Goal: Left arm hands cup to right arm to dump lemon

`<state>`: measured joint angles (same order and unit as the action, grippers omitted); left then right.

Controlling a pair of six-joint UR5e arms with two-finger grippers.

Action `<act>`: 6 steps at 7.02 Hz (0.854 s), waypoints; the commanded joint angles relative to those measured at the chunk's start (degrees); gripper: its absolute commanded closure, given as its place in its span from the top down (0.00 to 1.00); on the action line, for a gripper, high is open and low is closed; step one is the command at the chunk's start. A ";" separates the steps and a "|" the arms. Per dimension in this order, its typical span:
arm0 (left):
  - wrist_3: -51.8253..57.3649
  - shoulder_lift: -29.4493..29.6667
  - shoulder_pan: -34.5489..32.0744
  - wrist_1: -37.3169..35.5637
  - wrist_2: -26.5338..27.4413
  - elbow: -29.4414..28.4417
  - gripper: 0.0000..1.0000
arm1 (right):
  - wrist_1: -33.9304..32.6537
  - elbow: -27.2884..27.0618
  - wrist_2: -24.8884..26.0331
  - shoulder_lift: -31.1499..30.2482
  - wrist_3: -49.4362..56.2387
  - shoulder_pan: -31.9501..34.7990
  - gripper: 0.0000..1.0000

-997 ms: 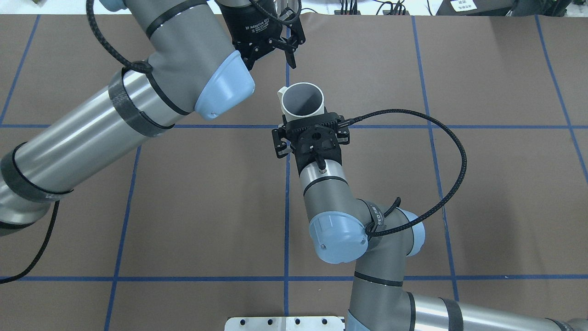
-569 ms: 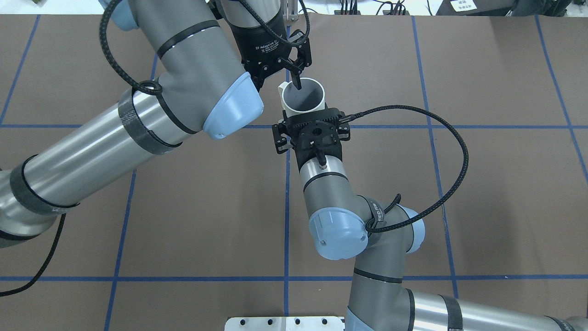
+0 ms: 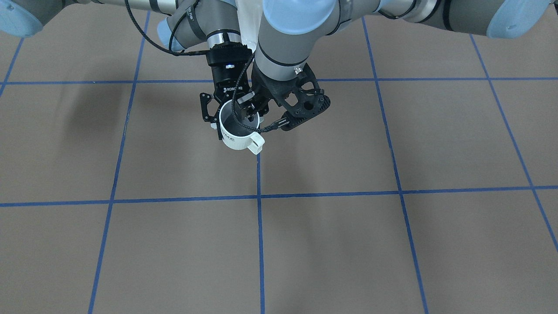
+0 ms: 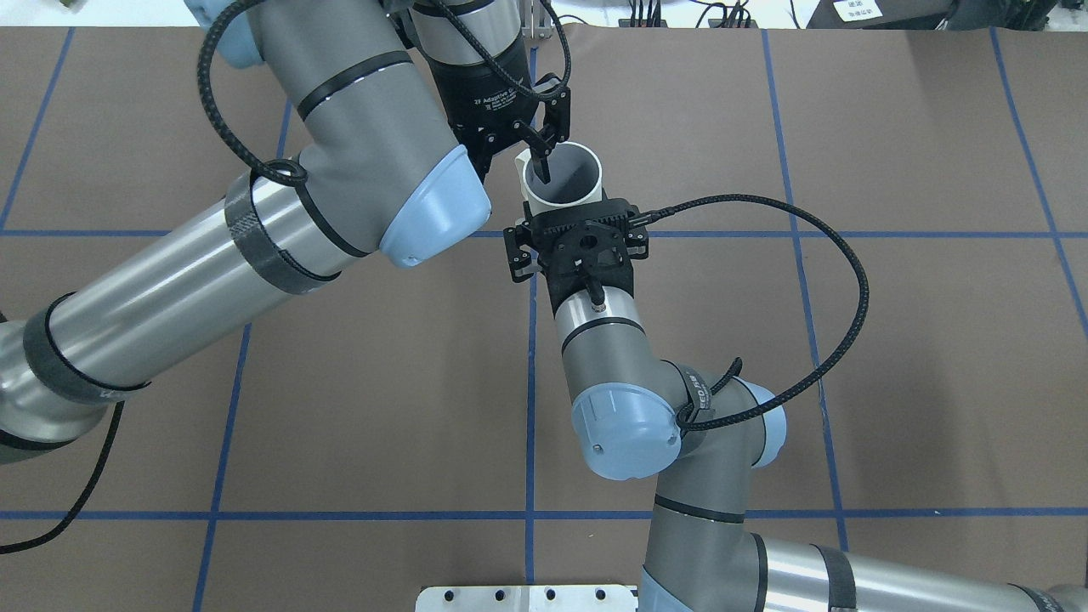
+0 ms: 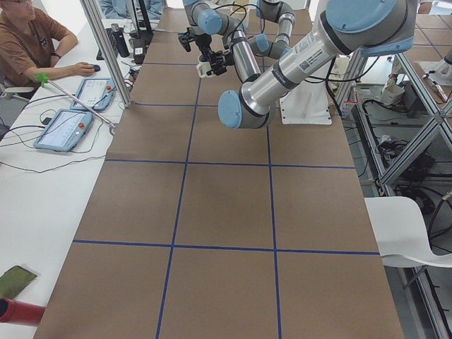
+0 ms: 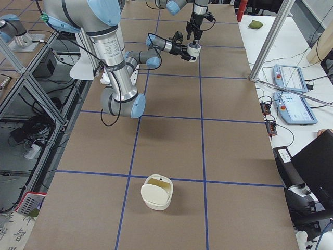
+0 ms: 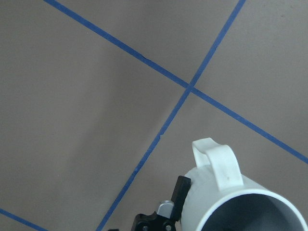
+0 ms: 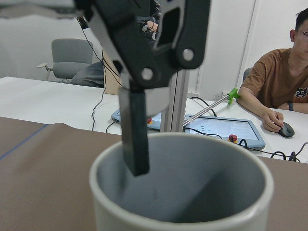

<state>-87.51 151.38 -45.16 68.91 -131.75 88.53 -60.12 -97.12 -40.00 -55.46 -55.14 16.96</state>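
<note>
The cream-white cup (image 4: 571,177) is held off the table, mouth up, handle toward the far left. My right gripper (image 3: 229,114) is shut on its sides, and the cup fills the right wrist view (image 8: 183,197). My left gripper (image 4: 514,168) is open and comes down from above. It straddles the cup's wall by the handle. One finger (image 8: 134,125) is inside the cup and the other (image 7: 181,191) is outside it. The cup's grey inside shows no lemon. The cup also shows in the front view (image 3: 237,139) and the left wrist view (image 7: 226,192).
A white round container (image 6: 156,200) with something yellowish inside stands on the table far toward my right end. Blue tape lines grid the brown table (image 4: 850,382). A metal post (image 6: 270,41), tablets and a seated operator (image 5: 28,42) are beyond the far edge.
My left gripper has come down and toward me from behind the cup, and one finger is now inside it. The right arm and the cup have barely moved.
</note>
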 commanded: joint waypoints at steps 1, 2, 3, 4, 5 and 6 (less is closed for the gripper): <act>-0.03 0.05 0.42 0.08 0.00 -0.20 0.69 | 0.09 -0.09 0.01 0.09 -0.23 0.00 0.13; -0.03 0.23 0.60 -0.01 0.09 -0.28 0.69 | 0.09 -0.18 -0.08 0.09 -0.49 0.00 0.13; -0.03 0.31 0.86 -0.01 0.09 -0.28 0.68 | 0.09 -0.18 -0.08 0.09 -0.41 0.00 0.13; -0.03 0.49 0.95 0.08 0.09 -0.37 0.67 | 0.09 -0.18 -0.08 0.09 -0.49 -0.09 0.13; -0.03 0.58 1.04 0.08 0.61 -0.37 0.64 | 0.09 -0.35 -0.08 0.18 -0.50 -0.09 0.13; -0.12 0.58 1.30 0.08 0.88 -0.37 0.61 | 0.00 -0.44 -0.08 0.18 -0.50 -0.17 0.13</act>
<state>-87.56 151.91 -44.10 68.98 -131.23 88.17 -60.05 -97.44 -40.08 -55.31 -55.62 16.86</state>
